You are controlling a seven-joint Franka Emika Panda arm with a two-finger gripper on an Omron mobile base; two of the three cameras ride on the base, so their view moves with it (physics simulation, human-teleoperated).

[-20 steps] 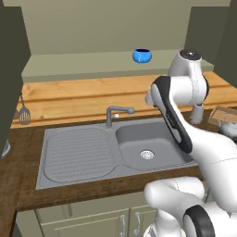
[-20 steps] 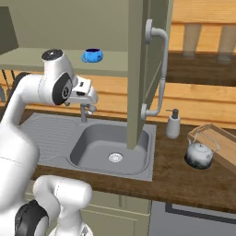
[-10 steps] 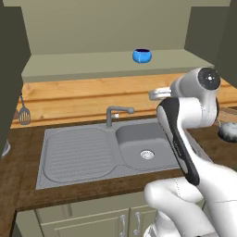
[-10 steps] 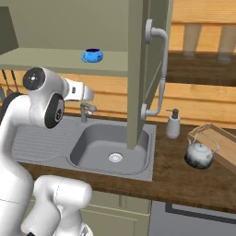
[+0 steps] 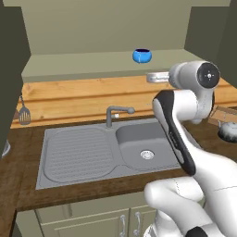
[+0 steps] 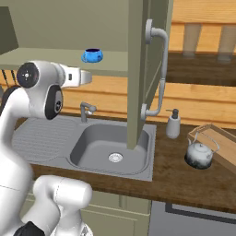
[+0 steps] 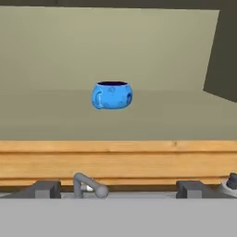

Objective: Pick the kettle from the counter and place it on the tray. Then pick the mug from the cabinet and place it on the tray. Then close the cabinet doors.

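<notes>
**Mug approach: hand aligned, not yet at the shelf**

The mug sits mid-shelf in the cabinet, straight ahead of the gripper and slightly above it, well apart. Jaws spread wide, holding nothing. Judged next: advance forward and upward.

You are looking at a home kitchen. A grey steel sink with a ribbed drainer and a tap sits in a dark wood countertop. Above it hangs a grey-green wall cabinet, both doors open, and lower cupboards stand beneath. A soap pump bottle stands beside the sink.
</notes>
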